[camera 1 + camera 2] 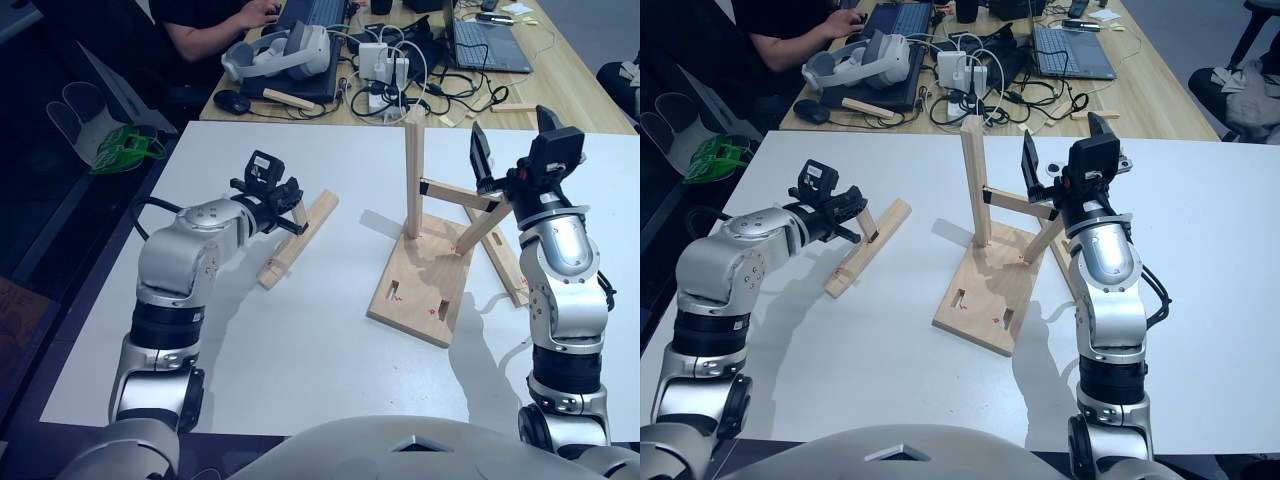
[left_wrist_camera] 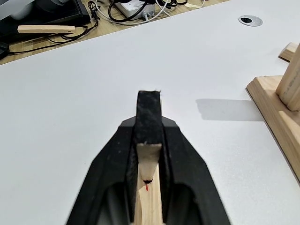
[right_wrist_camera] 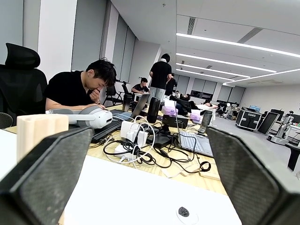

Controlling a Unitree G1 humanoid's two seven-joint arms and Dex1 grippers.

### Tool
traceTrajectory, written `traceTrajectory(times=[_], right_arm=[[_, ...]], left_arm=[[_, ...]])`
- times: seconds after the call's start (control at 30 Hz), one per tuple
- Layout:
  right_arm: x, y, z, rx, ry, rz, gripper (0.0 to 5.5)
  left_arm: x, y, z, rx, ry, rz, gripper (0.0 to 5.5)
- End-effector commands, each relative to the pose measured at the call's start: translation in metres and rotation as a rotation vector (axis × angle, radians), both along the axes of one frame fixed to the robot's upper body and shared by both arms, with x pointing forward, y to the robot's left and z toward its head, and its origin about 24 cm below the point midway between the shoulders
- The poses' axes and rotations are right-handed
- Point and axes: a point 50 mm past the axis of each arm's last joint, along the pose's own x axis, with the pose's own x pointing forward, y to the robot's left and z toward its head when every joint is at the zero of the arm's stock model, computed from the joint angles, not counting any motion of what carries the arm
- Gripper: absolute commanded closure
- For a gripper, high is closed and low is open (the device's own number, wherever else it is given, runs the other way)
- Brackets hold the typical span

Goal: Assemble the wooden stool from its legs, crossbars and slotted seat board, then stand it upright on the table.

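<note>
Roughly, the stool looks under half built. The pale rectangular slotted wooden seat board (image 1: 420, 290) lies flat on the white desk (image 1: 300, 350). One light wooden leg (image 1: 413, 170) stands upright at the board's far left corner. A short wooden crossbar (image 1: 455, 192) runs from it to a second wooden leg (image 1: 478, 232), which leans at a slant over the board's far right corner. I cannot tell whether its foot sits in a slot. The two near slots are bare.

Left of the board, the left gripper (image 1: 290, 213) has its fingers (image 2: 149, 112) clenched on a short crossbar standing up from a loose wooden leg (image 1: 300, 238) lying on the desk. Above the board's far right corner, the right gripper (image 1: 510, 128) has its fingers spread wide, grasping nothing. Another wooden bar (image 1: 508, 268) lies flat just right of the board, partly behind the right arm.

Left to do, by my reckoning: straighten the slanted leg, fit two more legs and the other crossbars, then turn the stool upright.
</note>
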Motion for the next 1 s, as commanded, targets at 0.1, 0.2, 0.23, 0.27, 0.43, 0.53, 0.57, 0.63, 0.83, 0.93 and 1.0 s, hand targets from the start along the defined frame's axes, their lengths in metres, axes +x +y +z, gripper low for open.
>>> traceTrajectory(times=[0.1, 0.2, 0.23, 0.27, 0.43, 0.53, 0.57, 0.63, 0.83, 0.93, 1.0], right_arm=[[0.003, 0.002, 0.0, 0.009, 0.015, 0.013, 1.06], [0.003, 0.002, 0.0, 0.011, 0.02, 0.01, 1.06], [0.003, 0.001, -0.001, 0.013, 0.023, 0.008, 1.06], [0.004, 0.001, -0.001, 0.015, 0.026, 0.008, 1.06], [0.006, 0.004, -0.001, 0.016, 0.031, 0.02, 1.06], [0.008, 0.006, 0.0, 0.008, 0.03, 0.039, 1.06], [0.007, 0.005, 0.0, 0.006, 0.029, 0.037, 1.06], [0.007, 0.004, 0.0, 0.001, 0.031, 0.036, 1.06], [0.008, 0.005, -0.001, -0.007, 0.038, 0.046, 1.06], [0.008, 0.005, -0.001, -0.009, 0.037, 0.045, 1.06], [0.007, 0.004, -0.002, -0.007, 0.039, 0.04, 1.06]], left_arm=[[0.014, -0.011, 0.04, -0.083, -0.237, 0.016, 4.15], [0.02, -0.017, 0.069, -0.125, -0.372, 0.017, 3.7], [0.024, -0.019, 0.082, -0.166, -0.431, 0.024, 3.53], [0.028, -0.02, 0.093, -0.209, -0.478, 0.034, 3.51], [0.049, -0.017, 0.046, -0.405, -0.295, 0.183, 3.51], [0.046, -0.011, -0.013, -0.356, -0.098, 0.287, 3.51], [0.047, -0.012, -0.016, -0.346, -0.083, 0.297, 3.51], [0.048, -0.013, -0.017, -0.338, -0.081, 0.308, 3.51], [0.048, -0.016, -0.007, -0.403, -0.139, 0.267, 3.51], [0.048, -0.014, 0.035, -0.458, -0.309, 0.255, 3.51], [0.048, -0.006, 0.066, -0.465, -0.433, 0.29, 3.51]])
